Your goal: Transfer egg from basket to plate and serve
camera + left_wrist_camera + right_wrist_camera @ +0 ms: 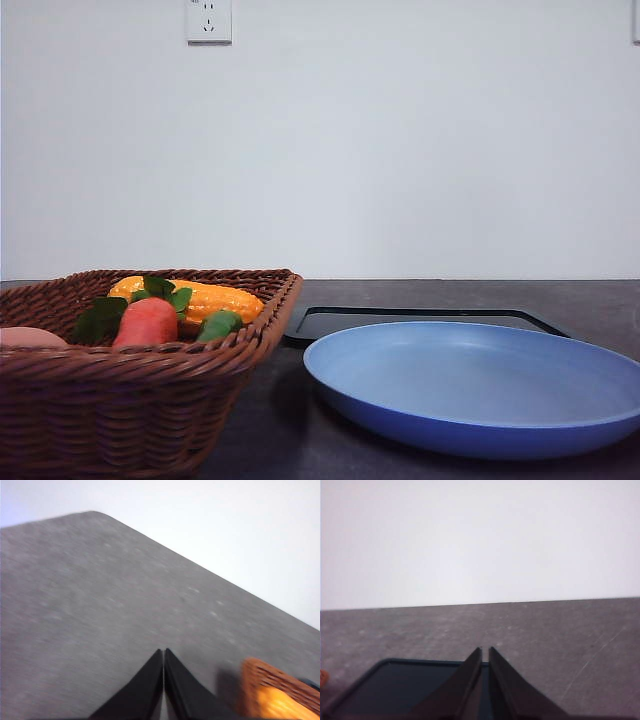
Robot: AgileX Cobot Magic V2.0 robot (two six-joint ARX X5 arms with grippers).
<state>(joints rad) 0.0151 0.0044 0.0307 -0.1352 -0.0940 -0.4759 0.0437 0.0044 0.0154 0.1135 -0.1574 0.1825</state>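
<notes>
Egg (30, 337), pale brownish-pink, lies at the left edge of the wicker basket (150, 400), beside a red-orange carrot with green leaves (147, 320), a yellow corn cob (205, 298) and a green vegetable (219, 324). Right of the basket sits the bare light-blue plate (480, 385), with a flat black tray (420, 318) just behind it. Left gripper (164, 652) and right gripper (485, 650) are each pinched together, holding nothing.

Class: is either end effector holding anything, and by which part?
Nothing. The left end effector and right end effector are both shut on nothing.
</notes>
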